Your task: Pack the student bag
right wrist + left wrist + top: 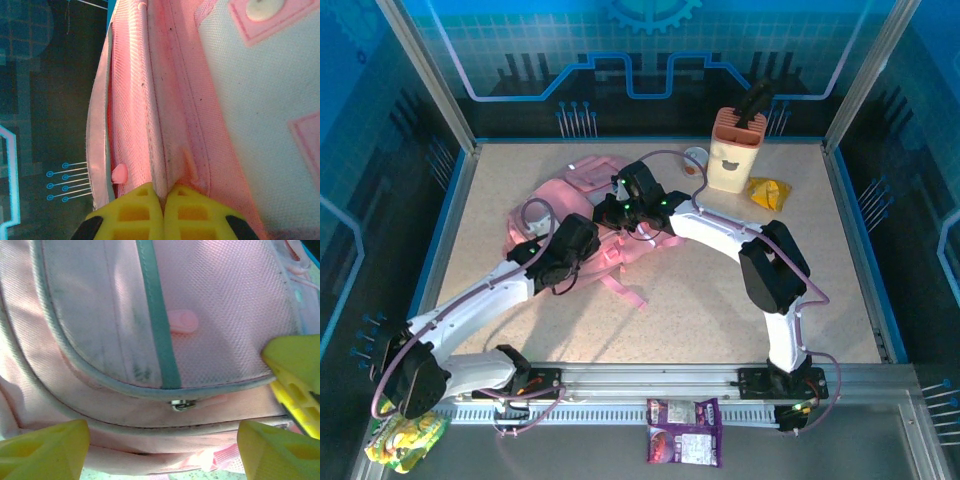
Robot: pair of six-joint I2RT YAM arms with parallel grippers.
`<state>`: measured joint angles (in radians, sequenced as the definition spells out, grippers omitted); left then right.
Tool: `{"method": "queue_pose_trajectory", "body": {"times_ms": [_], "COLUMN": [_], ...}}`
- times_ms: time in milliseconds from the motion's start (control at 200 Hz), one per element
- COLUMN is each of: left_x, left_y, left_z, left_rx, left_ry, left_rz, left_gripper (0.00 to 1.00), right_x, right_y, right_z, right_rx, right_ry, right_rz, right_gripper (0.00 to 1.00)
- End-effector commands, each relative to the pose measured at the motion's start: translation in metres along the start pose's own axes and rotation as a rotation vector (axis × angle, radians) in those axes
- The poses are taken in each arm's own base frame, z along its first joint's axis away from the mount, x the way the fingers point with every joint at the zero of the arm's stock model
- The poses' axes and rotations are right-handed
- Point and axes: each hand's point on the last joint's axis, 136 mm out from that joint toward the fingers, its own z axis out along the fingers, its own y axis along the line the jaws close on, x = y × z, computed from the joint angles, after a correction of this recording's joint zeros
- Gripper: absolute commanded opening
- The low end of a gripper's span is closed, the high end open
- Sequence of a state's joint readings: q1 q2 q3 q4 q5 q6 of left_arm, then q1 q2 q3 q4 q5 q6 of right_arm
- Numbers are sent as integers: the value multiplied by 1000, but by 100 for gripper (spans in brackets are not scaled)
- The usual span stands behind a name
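The student bag (582,182), upper left of centre, is pinched at a seam by the right gripper (163,200); the wide-spread left gripper (160,450) should centre on the zip pull (182,405) before closing.

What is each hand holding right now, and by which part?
The right hand pinches the pink backpack by a fold of fabric along its seam. The left hand is open above the backpack, holding nothing.
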<state>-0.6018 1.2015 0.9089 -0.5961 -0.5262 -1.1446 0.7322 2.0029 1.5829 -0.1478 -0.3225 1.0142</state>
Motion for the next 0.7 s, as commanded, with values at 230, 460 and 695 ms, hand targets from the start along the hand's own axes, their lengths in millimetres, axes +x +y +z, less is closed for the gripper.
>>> {"method": "queue_pose_trajectory", "body": {"times_ms": [230,460,695], "left_x": [-10,-17,-7], "left_y": [-7,10,45], "left_z": [17,22,18], "left_rx": [-90,-151,-262], "left_ry": [-55,-111,-80], "left_rz": [-56,-81,-82], "left_gripper": [97,91,84], "right_x": [-9,-10,-15], "right_y": [63,68,71], "right_z": [-18,-21,-24], "right_rx": [-185,-201,-206], "right_ry": [-33,-35,-45], "right_rz": [-65,-59,-62], "right_gripper": [0,0,0]}}
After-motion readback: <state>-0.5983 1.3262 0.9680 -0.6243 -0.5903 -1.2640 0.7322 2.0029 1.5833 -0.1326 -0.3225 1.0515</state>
